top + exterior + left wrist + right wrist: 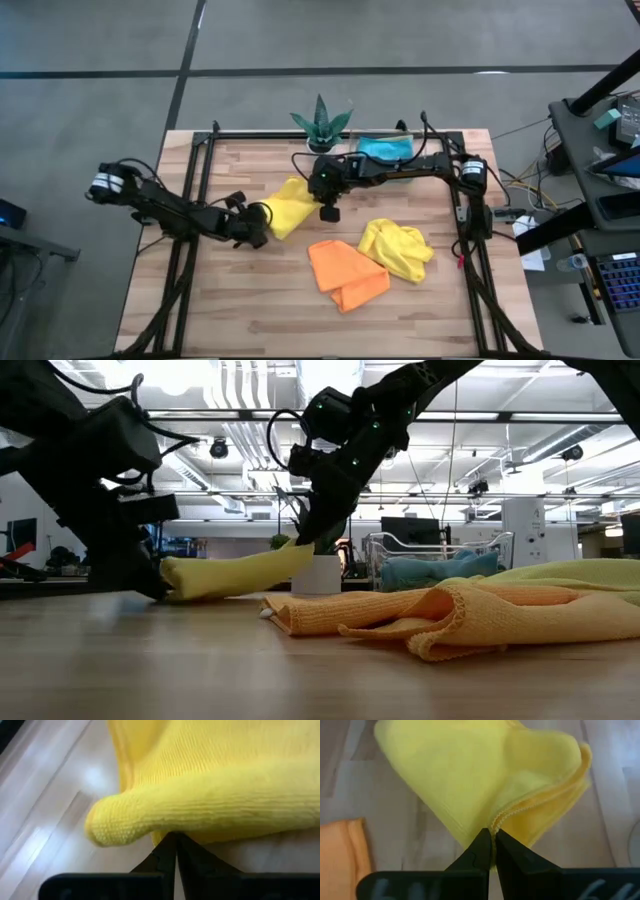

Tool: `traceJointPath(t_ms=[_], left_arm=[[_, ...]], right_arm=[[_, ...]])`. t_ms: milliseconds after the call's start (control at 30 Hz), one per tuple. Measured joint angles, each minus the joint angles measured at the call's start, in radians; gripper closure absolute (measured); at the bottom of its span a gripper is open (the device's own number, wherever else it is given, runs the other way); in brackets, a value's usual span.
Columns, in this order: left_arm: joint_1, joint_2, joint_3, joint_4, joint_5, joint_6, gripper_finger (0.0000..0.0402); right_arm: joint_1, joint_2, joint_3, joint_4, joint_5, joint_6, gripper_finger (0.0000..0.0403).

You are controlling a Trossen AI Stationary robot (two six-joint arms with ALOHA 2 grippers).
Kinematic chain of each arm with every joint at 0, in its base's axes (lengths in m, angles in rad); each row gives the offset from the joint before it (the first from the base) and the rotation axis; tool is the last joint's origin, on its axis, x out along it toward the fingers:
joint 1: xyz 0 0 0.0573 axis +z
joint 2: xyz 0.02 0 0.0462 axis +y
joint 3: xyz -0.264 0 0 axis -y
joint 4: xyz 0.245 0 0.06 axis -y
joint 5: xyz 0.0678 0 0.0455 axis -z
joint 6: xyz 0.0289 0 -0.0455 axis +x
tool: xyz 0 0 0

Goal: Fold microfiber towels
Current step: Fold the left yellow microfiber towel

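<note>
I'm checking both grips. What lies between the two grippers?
In the high view, one yellow towel spans from left gripper to right gripper.

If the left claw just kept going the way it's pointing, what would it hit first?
It already pinches the yellow towel, so that cloth comes first. Past it, the left claw points toward the right claw, shut on the same towel's other end. Probably that claw next, though depth is unclear.

Yellow towel (290, 207) stretched taut; yellow (397, 248), orange (346, 272), blue (385, 148) lie crumpled
</note>
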Motion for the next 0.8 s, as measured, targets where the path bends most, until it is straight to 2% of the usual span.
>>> traceJointPath(t_ms=[300,533,633,733,800], left_arm=[[0.006,-0.146,-0.041,-0.043,-0.002,0.0,0.0401],[0.006,-0.164,-0.032,-0.036,-0.005,0.0,0.0401],[0.005,-0.179,-0.018,-0.032,0.053,-0.001,0.0401],[0.004,-0.197,-0.012,0.01,0.176,-0.023,0.0401],[0.004,-0.213,-0.012,0.017,0.275,-0.093,0.0401]], right_arm=[[0.037,-0.001,-0.002,-0.009,-0.001,0.029,0.0372],[0.048,-0.001,-0.008,-0.042,-0.001,0.072,0.0314],[0.047,-0.001,-0.008,-0.065,0.001,0.09,0.0286],[0.047,-0.001,-0.008,-0.092,0.0,0.097,0.0264],[0.048,-0.001,-0.008,-0.116,0.0,0.098,0.0254]])
